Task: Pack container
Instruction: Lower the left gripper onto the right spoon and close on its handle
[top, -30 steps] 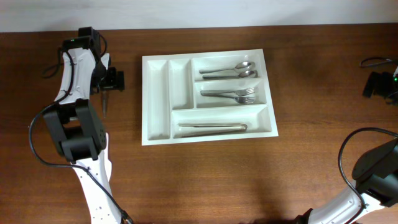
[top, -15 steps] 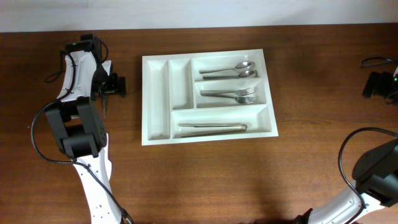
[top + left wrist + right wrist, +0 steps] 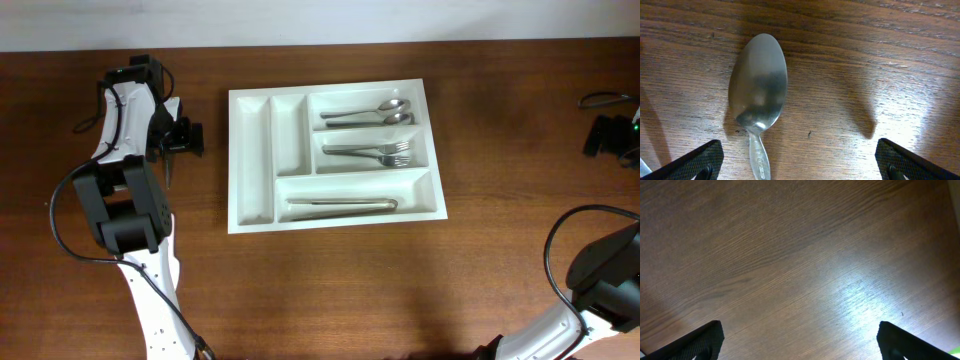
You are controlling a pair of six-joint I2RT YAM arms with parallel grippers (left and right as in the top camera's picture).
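The spoon handle is cut off below.

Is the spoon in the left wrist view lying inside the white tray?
No, the spoon rests directly on the wooden table, with wood grain all around it.

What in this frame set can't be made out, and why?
- Left wrist: the silver metal spoon has its handle cut off by the bottom edge.
- Overhead: that spoon is mostly hidden beneath the left gripper.
- Overhead: the long steel pieces in the lowest slot of the white five-compartment cutlery tray are too small to count or identify.
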